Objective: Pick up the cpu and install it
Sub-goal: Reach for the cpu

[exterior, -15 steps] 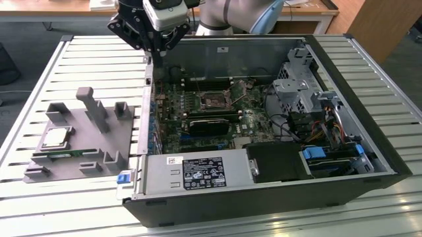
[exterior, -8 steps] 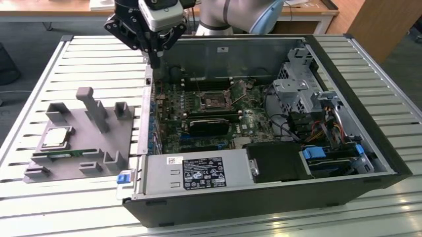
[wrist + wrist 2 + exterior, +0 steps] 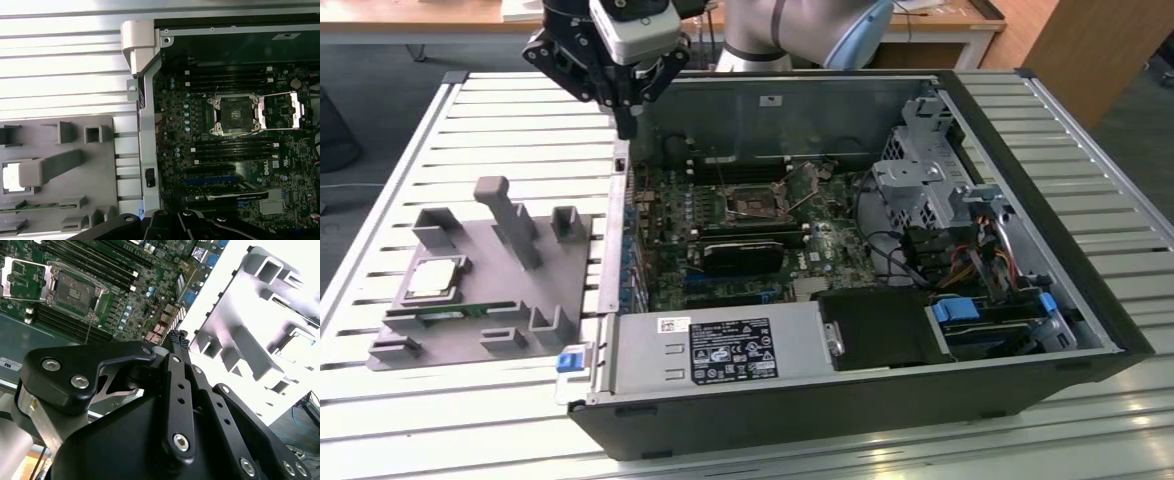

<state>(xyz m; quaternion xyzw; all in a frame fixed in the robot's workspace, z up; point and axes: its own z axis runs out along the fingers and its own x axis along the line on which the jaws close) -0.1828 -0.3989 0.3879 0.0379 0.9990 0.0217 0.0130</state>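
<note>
The cpu [image 3: 434, 277], a flat silver square, lies in a recess of the grey holder block [image 3: 507, 300] on the exterior view's left; in the first wrist view the cpu [image 3: 11, 177] is a bright patch partly behind a post. My gripper [image 3: 624, 128] hangs above the computer case's side wall, well away from the cpu, with its fingers [image 3: 175, 338] shut together on nothing. On the motherboard the CPU socket [image 3: 754, 204] stands open with its metal lid raised; both wrist views show the socket [image 3: 235, 115] [image 3: 75, 290] bare.
The open computer case [image 3: 1067, 250] holds the motherboard, power supply [image 3: 714, 350], drive cage [image 3: 921, 170] and cables. A green memory stick [image 3: 447, 312] lies in the holder near the cpu. A tall post rises from the holder. Everything rests on a slatted metal table [image 3: 520, 120].
</note>
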